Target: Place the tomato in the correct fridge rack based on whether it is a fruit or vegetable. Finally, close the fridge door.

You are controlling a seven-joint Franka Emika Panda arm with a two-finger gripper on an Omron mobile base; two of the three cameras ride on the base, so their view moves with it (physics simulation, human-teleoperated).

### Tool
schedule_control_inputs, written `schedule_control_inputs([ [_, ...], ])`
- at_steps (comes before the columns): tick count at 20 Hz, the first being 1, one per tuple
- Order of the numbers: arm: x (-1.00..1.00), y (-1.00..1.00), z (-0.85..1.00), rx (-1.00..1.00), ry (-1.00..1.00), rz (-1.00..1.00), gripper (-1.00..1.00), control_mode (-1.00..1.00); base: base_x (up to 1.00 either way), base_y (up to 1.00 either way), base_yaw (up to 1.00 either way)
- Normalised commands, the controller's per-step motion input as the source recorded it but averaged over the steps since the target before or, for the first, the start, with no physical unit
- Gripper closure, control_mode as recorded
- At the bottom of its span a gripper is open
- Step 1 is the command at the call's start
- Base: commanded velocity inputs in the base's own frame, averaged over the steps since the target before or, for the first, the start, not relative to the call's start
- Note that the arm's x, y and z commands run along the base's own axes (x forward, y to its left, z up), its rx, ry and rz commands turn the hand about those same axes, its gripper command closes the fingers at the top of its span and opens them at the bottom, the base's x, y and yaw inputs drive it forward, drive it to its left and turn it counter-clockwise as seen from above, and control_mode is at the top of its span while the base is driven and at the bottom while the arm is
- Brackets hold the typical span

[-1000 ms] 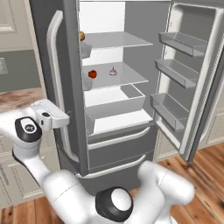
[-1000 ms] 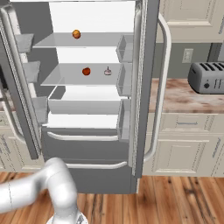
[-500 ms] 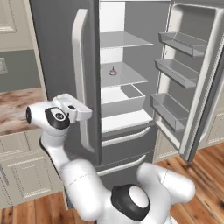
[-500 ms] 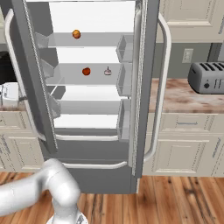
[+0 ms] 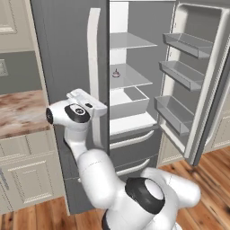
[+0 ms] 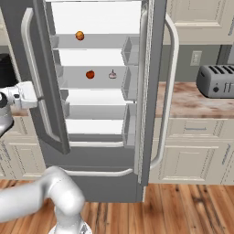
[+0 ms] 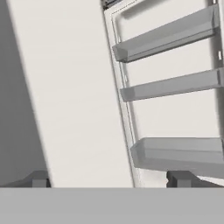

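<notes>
Red tomato, orange fruit, perhaps pale garlic; grey fridge door, white shelves.

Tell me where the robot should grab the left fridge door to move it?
Probably the long pale handle on the left fridge door. It is an upright bar standing off the door's front, so the open gripper could come straight at that front face, one finger on either side, around mid-height where the bar runs straight.
</notes>
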Motion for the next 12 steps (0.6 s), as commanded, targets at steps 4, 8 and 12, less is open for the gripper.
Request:
schedule_control_inputs([
  [4,0.53,-0.03,0.37,-0.04,-0.14,0.03,-1.0,-1.0,0.0,0.0,0.0],
  [8,0.66,0.0,0.65,-0.03,-0.04,0.01,-1.0,-1.0,0.0,0.0,0.0],
  [12,0.7,-0.03,0.43,-0.03,-0.02,0.02,-1.0,-1.0,0.0,0.0,0.0],
])
